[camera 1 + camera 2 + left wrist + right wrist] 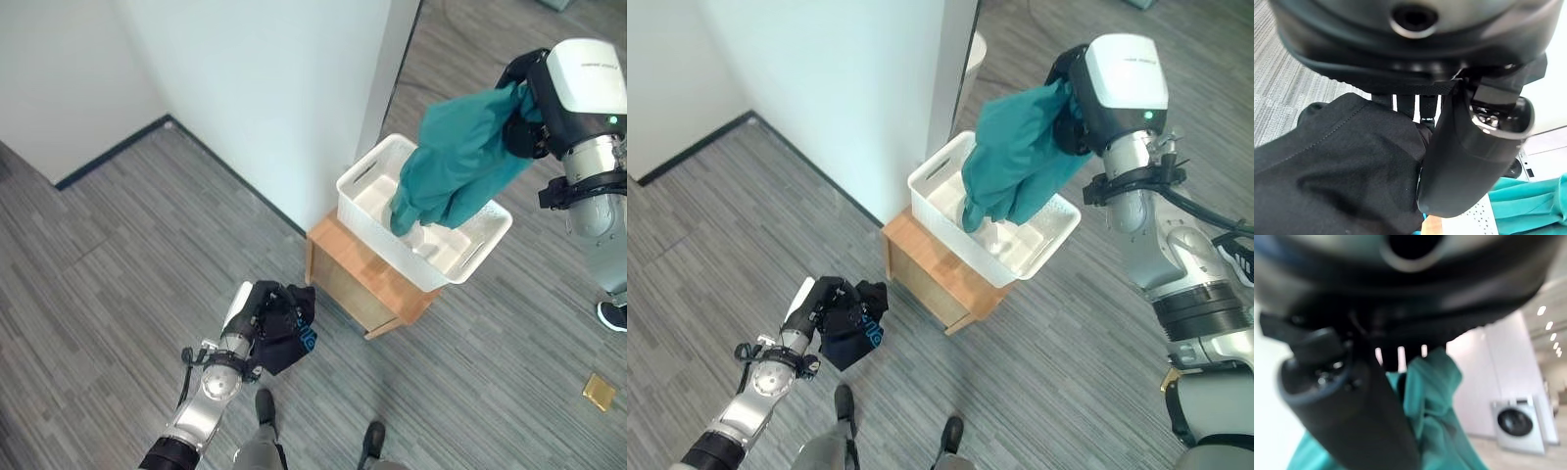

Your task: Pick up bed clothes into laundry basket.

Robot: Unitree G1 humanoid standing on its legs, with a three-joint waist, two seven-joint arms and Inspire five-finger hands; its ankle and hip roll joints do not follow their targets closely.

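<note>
Overhead, the right hand (1080,98) is raised at 1 o'clock, above the far edge of the basket (364,206). Its fingers are curled tight around the top of a teal cloth (460,157); the right wrist view shows the thumb and fingers closed on bunched teal fabric (1432,396). The cloth hangs down from the hand in folds, and its lower end reaches inside the basket, just at or above the basket floor; whether it touches cannot be told.

The basket is white, rectangular, with slot handles in its walls. It stands on a small wooden table (362,269), set beside a white wall corner (294,88).

At 7 o'clock, the left hand (257,315) is low over the grey plank floor (108,255), well apart from the basket. Its fingers are closed around a black cloth (289,333), which bulges out past the hand toward the table. In the left wrist view the thumb (1469,156) presses against the black fabric (1342,166), which fills the space under the palm.

A small yellow square (599,392) lies on the floor at 4 o'clock. A washing machine (1515,428) stands against the far wall in the right wrist view.
</note>
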